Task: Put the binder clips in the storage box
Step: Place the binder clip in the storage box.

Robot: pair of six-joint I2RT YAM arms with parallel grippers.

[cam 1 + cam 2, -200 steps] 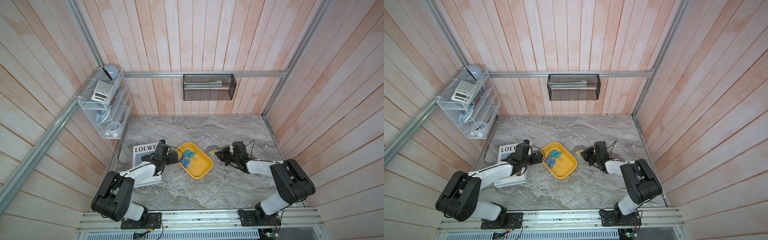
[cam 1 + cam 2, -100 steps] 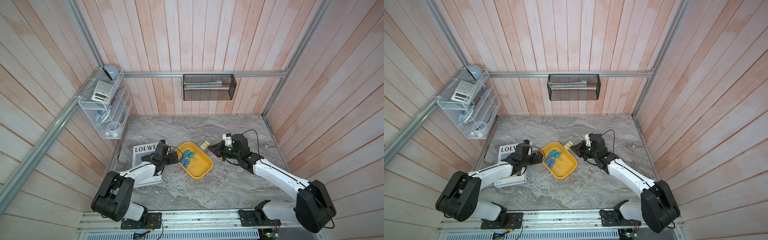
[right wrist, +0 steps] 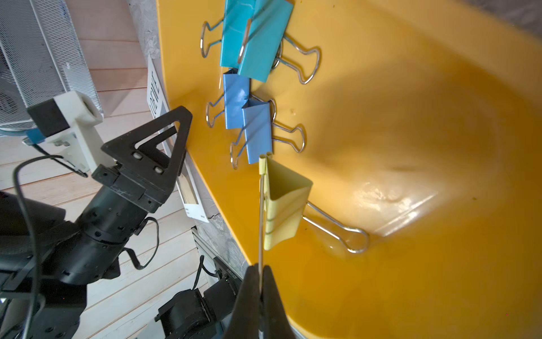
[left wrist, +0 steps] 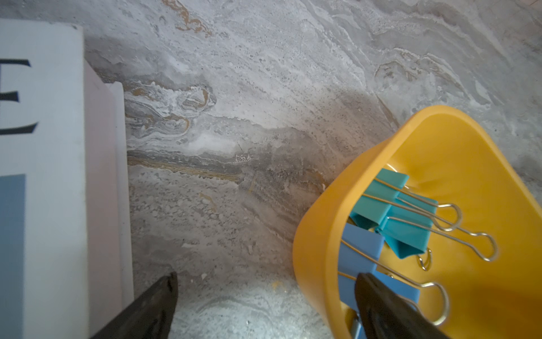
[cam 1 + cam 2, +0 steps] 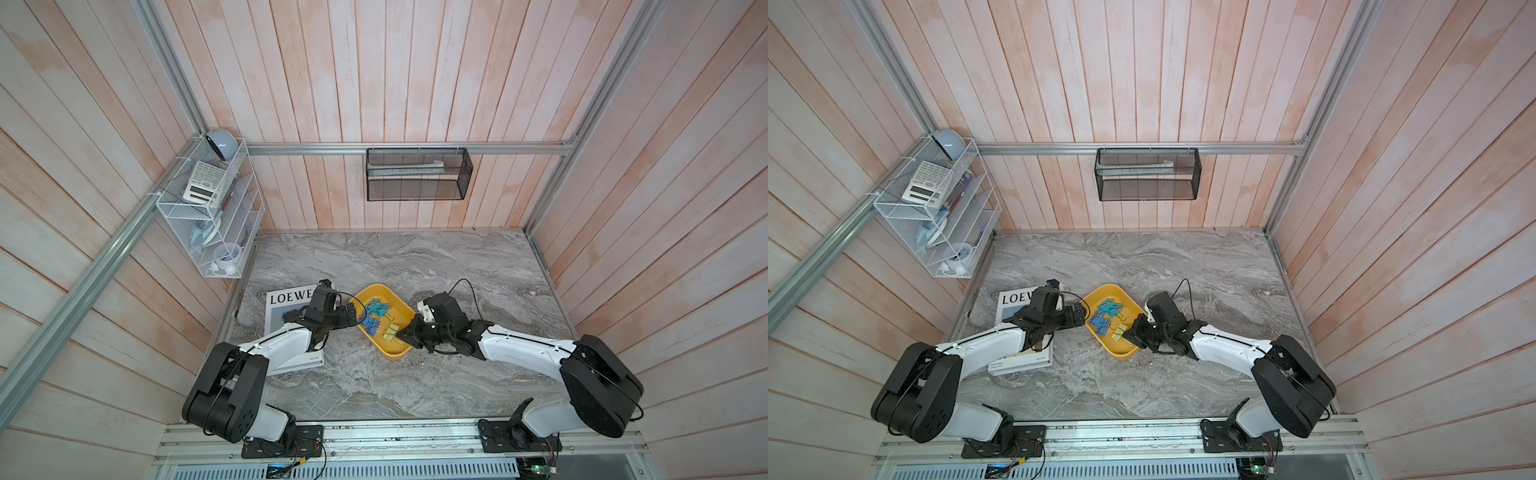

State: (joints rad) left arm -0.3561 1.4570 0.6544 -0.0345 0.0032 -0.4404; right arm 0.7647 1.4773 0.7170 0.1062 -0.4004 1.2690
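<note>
The right gripper [image 5: 402, 332] reaches into the near end of the mustard storage box [image 5: 395, 354] at mid-worktop [image 5: 415, 257], its jaws clamped on a pale yellow binder clip [image 5: 390, 335]. The right wrist view shows the hold most clearly. The jaws press together on one thin wire handle, the clip's body hangs inside the box, and its other handle seems to touch the box floor. Whether a second yellow clip sits against it is unclear. Two teal clips [image 5: 377, 307] overlap at the far end, with two blue clips [image 5: 370, 326] just nearer, all inside the box. The left wrist view shows the left gripper [image 4: 265, 278] with jaws wide apart, straddling the box's left rim, one jaw over bare worktop and the other above the blue clips. The magazine [image 5: 286, 300] lies left of the box, partly under the left arm. A second ago the right gripper and the yellow clip were over the worktop right of the box. The left arm has not moved.
</note>
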